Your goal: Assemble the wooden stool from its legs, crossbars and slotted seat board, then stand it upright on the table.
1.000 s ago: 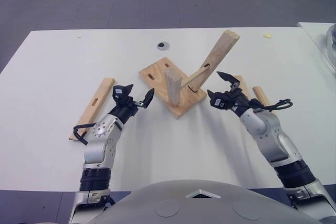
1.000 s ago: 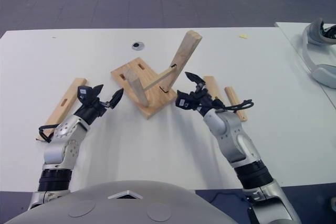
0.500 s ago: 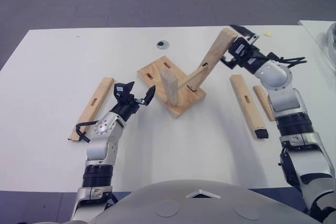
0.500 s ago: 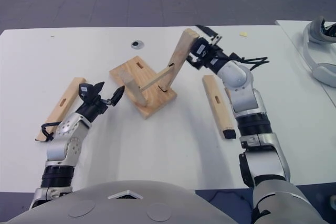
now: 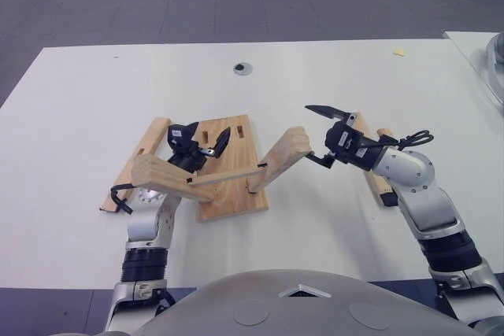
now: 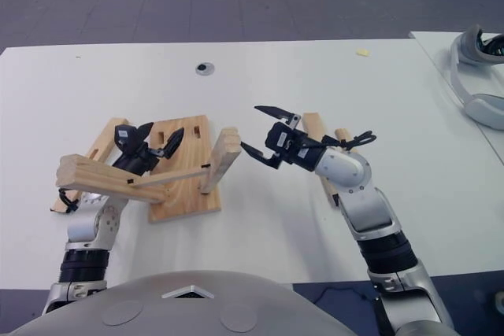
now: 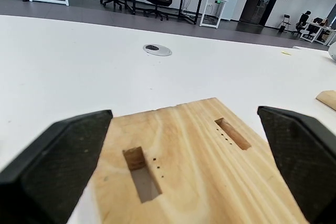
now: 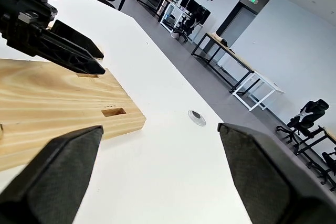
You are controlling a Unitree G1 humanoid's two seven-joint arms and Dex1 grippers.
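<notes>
A: Stool claws, state?
B: Left claw (image 5: 201,138) spread, over far-left part of board (image 5: 239,141). Right claw (image 5: 309,131) spread, right of board, just beside a leg (image 5: 282,161) tip.
A: Parts?
B: Board flat on table (image 5: 354,68). Two legs joined by crossbar (image 5: 228,176) span board's near half. Loose legs: left (image 5: 150,141) and right (image 5: 378,186) of board.

Bright overhead light fell evenly on the white table (image 5: 71,116); soft, faint shadows edged the seat board (image 5: 236,198).
</notes>
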